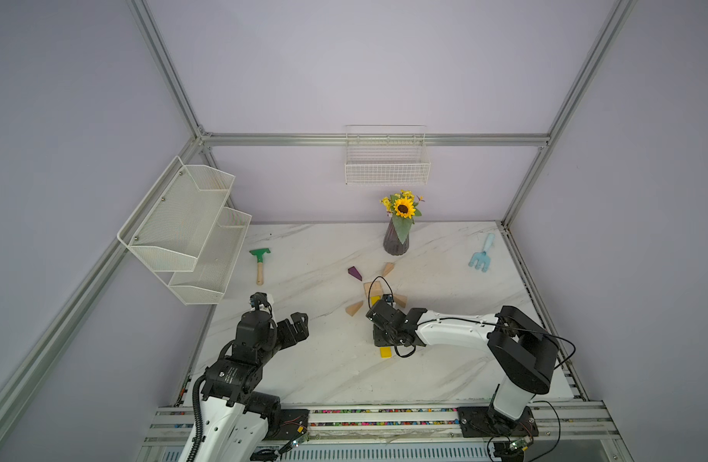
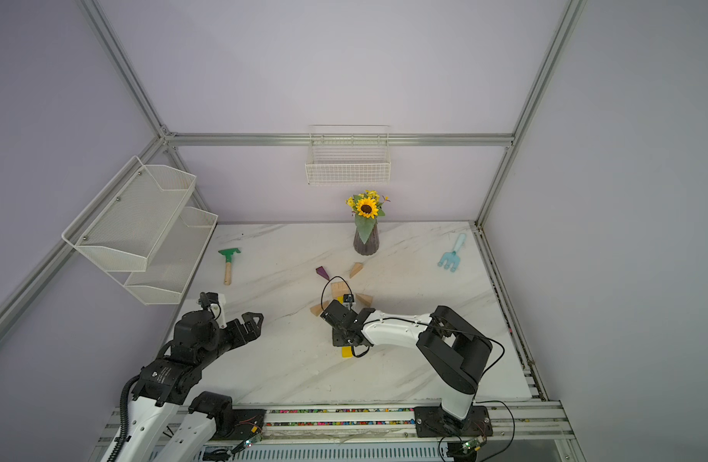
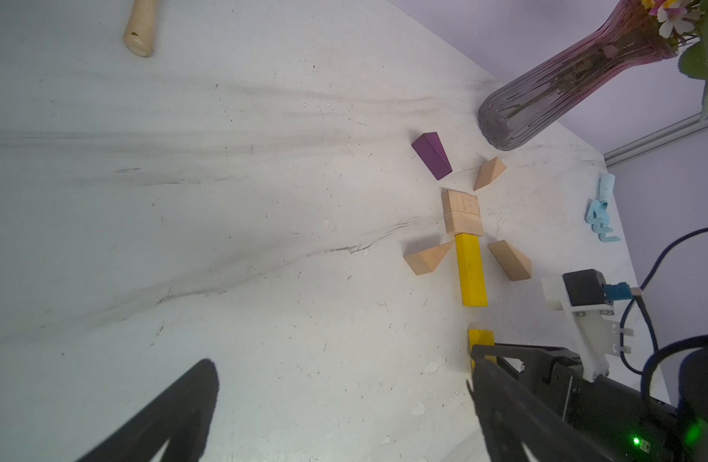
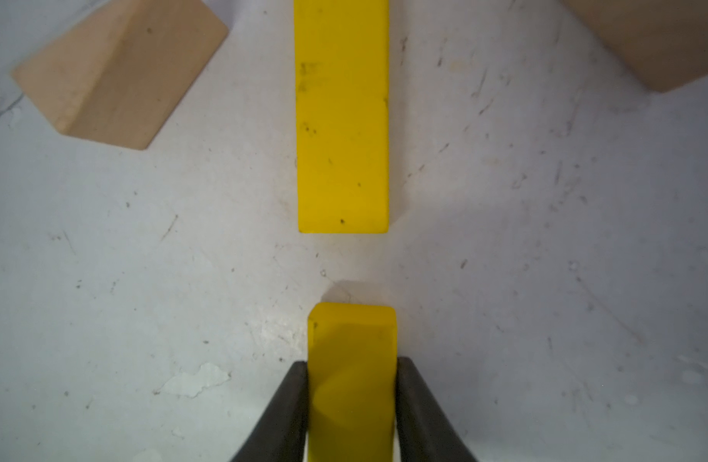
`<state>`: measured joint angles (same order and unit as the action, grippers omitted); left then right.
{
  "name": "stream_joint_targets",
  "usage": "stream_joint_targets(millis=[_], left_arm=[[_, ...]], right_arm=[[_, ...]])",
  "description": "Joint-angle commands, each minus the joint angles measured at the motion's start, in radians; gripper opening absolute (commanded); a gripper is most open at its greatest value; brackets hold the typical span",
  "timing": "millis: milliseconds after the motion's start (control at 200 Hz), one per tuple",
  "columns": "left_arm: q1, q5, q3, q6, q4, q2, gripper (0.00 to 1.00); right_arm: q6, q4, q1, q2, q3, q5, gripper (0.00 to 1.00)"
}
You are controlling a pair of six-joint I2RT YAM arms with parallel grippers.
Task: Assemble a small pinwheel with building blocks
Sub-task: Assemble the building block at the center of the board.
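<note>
**mo:** So where's the pinwheel (image 1: pixel 373 289) at?

**kit:** It's laid out flat mid-tabletop (image 1: pixel 328 372). Take the hub (image 3: pixel 462 212) as the clock centre in a top view. The purple wedge (image 3: pixel 432 156) is at 11, with a wood wedge (image 3: pixel 490 173) at 1, another (image 3: pixel 510 260) at 4 and a third (image 3: pixel 428 258) at 7. They all sit just off the hub's corners, and the 7 o'clock one has its tip nearly at the stick. The first yellow bar (image 3: pixel 470 270) runs out at 6, butted against the hub.

**mo:** And the other bar?

**kit:** The second yellow bar (image 4: pixel 351 340) lines up with the first, further out at 6, with a small strip of bare tabletop between their ends. The right hand (image 4: pixel 351 362) is clenched on it, fingers (image 4: pixel 288 400) against both long sides. Can't tell if it's resting on the tabletop or just above it.

**mo:** Left one?

**kit:** The left hand (image 3: pixel 342 360) is released, spread wide with nothing in it. It's around 8 o'clock, well apart from the blocks. The vase (image 3: pixel 544 92) stands at 1 beyond the wedges, the green hoe (image 1: pixel 259 260) is way off at 10 and the blue rake (image 1: pixel 481 254) is at 2.
</note>
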<state>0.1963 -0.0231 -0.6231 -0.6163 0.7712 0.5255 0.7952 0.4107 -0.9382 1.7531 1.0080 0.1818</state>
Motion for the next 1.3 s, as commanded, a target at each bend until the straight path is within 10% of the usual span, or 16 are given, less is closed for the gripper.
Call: stream_joint_targets(millis=[0,1295], left_arm=[[-0.006,-0.006,0.003,0.014,-0.033,-0.008,1.0],[-0.006,-0.017,0.014,0.015,-0.048,-0.014,1.0]], right_arm=[[-0.022,-0.018,0.014,0.028,0.026,-0.002,0.36],[-0.059,-0.027,0.059,0.083,0.047,-0.013,0.38]])
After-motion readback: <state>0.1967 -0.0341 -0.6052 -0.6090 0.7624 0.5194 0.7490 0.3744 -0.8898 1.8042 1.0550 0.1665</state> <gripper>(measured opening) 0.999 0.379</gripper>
